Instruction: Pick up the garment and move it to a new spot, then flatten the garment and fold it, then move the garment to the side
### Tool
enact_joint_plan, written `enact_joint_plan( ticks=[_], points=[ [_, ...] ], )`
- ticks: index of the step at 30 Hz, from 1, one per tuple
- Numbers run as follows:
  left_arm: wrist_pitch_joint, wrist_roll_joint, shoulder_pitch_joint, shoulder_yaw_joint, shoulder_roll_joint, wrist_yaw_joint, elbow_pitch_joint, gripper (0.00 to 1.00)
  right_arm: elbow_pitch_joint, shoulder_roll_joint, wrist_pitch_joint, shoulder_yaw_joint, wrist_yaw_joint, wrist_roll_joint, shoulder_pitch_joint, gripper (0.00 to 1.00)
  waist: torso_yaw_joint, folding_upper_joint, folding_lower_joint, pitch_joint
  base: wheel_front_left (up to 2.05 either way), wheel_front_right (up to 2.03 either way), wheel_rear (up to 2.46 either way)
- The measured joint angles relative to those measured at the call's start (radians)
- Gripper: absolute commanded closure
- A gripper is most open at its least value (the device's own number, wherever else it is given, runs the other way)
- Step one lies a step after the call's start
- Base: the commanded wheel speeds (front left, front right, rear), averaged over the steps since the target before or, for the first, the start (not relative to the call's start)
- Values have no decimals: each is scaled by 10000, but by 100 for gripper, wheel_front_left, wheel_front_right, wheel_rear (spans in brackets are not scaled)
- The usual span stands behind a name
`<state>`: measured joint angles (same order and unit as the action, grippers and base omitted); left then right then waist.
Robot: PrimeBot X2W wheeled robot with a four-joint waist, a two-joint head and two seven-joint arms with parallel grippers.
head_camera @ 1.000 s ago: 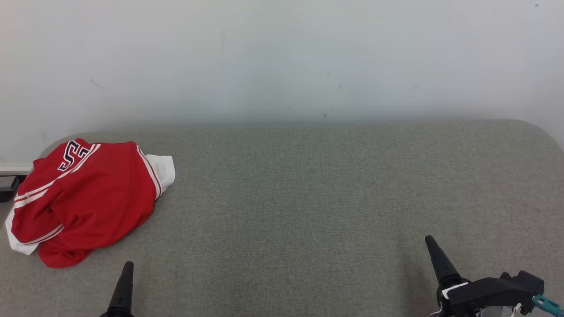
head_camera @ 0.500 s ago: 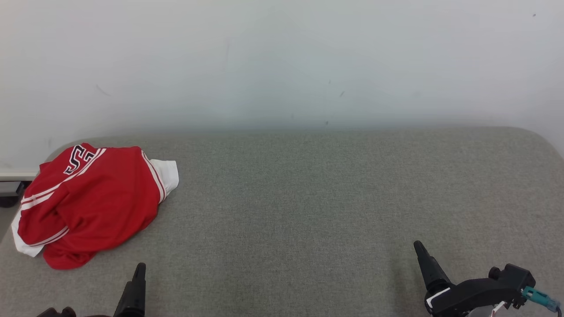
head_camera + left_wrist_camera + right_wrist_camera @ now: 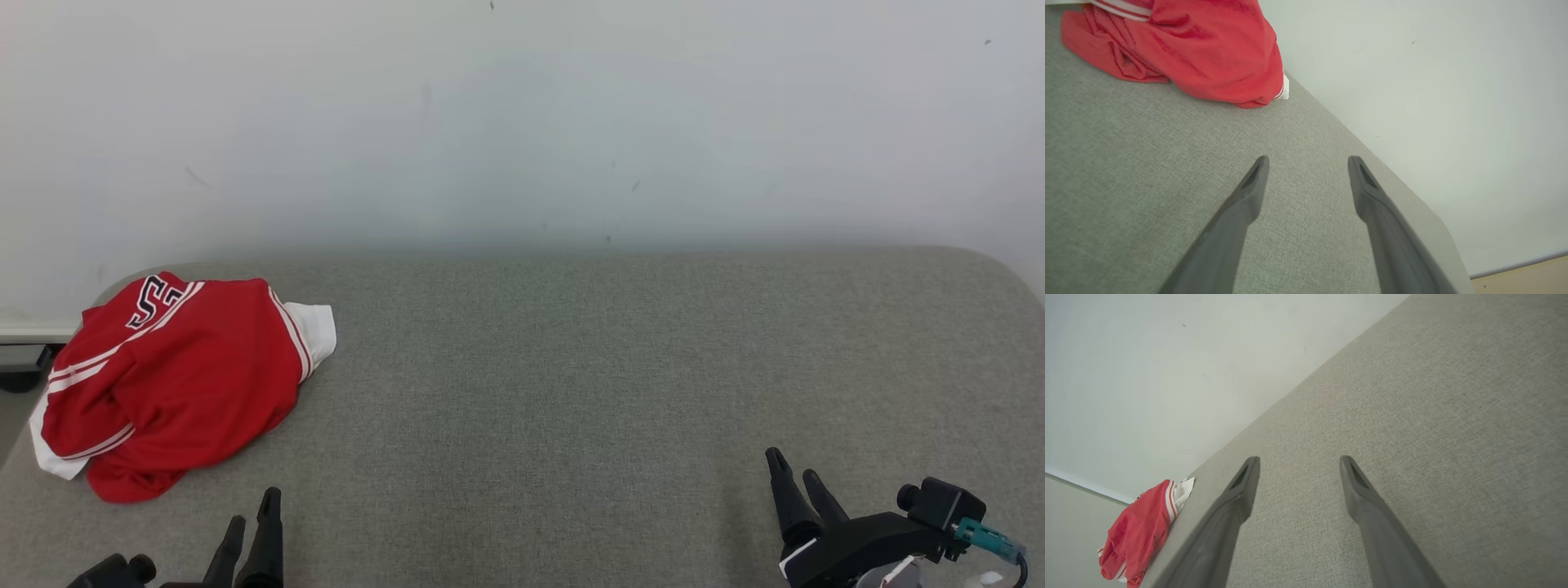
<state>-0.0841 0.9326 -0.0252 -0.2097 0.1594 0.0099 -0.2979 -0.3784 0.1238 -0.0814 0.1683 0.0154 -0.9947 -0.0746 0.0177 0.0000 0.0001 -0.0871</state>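
- The red garment [image 3: 175,380] lies crumpled at 9 o'clock on the grey bench [image 3: 571,392], by its far-left corner.
- The left pincer [image 3: 253,513], at 7 o'clock, has its fingers apart and holds nothing.
- The right pincer [image 3: 792,467], at 5 o'clock, has its fingers apart and holds nothing.

Garment [image 3: 175,384]: creased red cloth w/ white trim. Table [image 3: 571,392]: grey woven fabric, matt, rough. Wall [image 3: 522,122]: smooth, matt.
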Motion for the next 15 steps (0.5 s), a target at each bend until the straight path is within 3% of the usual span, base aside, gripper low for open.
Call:
enact_joint_plan(
  ticks=[15],
  points=[
    [-470, -2004, 3, -642, 343, 343, 171, 0, -322, 0, -359, 117, 301, 2420, 0, 0, 34, 0, -1, -177, 0, 0, 0]
  ],
)
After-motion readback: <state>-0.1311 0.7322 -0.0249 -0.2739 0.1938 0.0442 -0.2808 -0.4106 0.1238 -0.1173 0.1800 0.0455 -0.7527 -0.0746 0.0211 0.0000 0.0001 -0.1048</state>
